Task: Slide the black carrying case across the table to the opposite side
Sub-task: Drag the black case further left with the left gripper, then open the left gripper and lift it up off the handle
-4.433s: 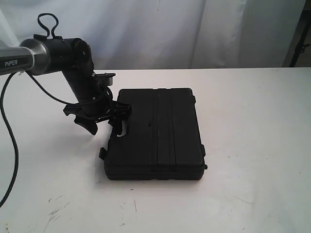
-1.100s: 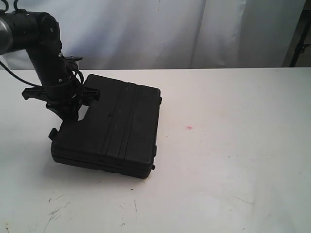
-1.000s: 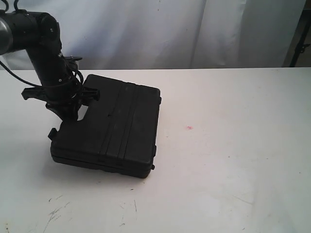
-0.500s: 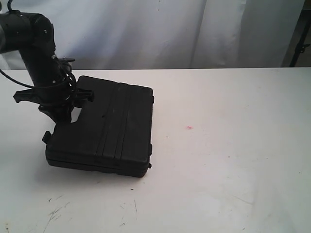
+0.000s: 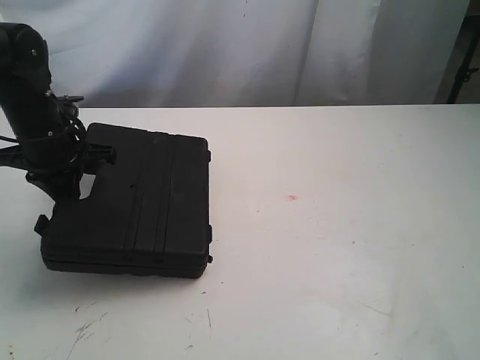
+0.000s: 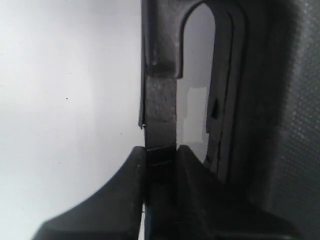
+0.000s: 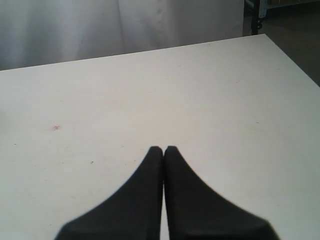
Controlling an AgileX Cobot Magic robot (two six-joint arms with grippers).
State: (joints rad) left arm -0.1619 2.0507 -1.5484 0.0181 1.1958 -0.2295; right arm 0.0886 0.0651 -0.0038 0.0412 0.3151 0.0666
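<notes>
The black carrying case [image 5: 131, 202] lies tilted, its handle side raised, on the white table [image 5: 337, 225], near its left end, turned slightly askew. My left gripper [image 5: 66, 187] stands at the case's left edge, shut on the case's handle [image 6: 161, 115]; in the left wrist view both fingers [image 6: 132, 170] press that black bar from either side, and the case body [image 6: 280, 100] fills the area beside it. My right gripper [image 7: 164, 150] is shut with nothing in it, hovering over bare table; it does not show in the exterior view.
A small red spot [image 5: 292, 197] marks the tabletop right of the case. Dark scuff marks [image 5: 86, 326] lie near the front left edge. A white curtain [image 5: 247, 45] hangs behind the table. The table's right corner [image 7: 260, 37] shows in the right wrist view.
My left arm has moved further left, dragging the case by its handle from the table's middle toward the left end. The case has rotated slightly on the way.
</notes>
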